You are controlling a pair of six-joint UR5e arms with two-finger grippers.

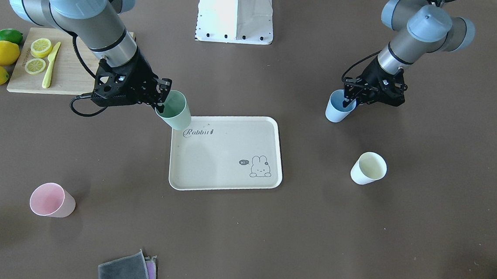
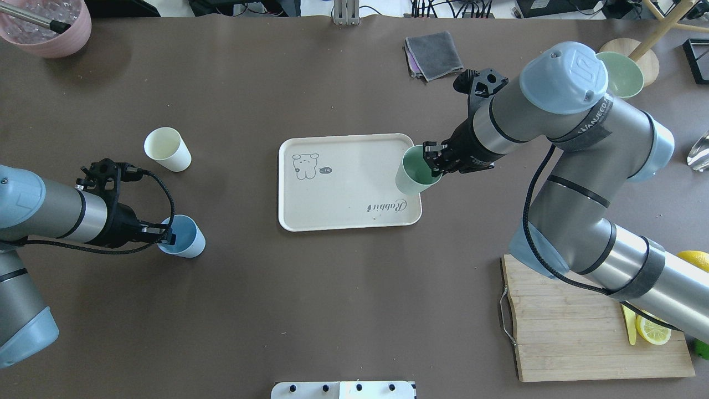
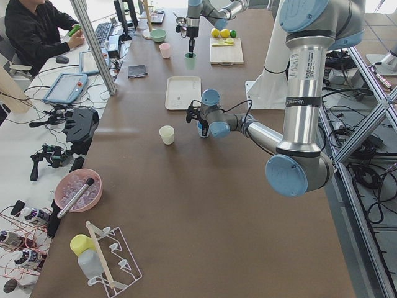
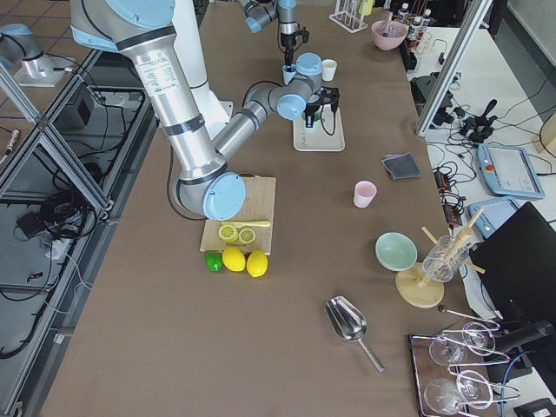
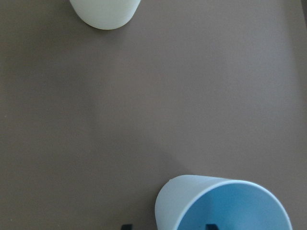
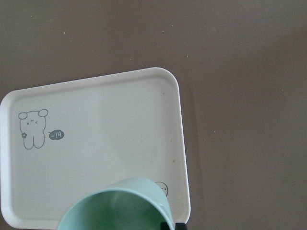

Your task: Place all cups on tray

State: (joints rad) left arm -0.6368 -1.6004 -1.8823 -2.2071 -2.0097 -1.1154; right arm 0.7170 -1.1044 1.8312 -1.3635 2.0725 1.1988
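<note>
My right gripper (image 1: 162, 103) is shut on the rim of the green cup (image 1: 176, 110) and holds it tilted above the tray's (image 1: 225, 155) edge by the "Rabbit" lettering; the cup also shows in the right wrist view (image 6: 120, 206). My left gripper (image 2: 169, 235) is open and straddles the rim of the blue cup (image 2: 185, 241), one finger inside and one outside. That cup stands on the table. The cream-yellow cup (image 2: 166, 148) stands upright beyond it. The pink cup (image 1: 52, 200) stands upright on the table far from both grippers. The tray holds nothing.
A wooden cutting board (image 1: 64, 78) with lemon slices and a yellow knife lies under my right arm, with lemons (image 1: 3, 52) and a lime beside it. Folded cloths (image 1: 127, 271), a green bowl (image 2: 620, 72) and a pink bowl (image 2: 47, 25) sit along the far edge.
</note>
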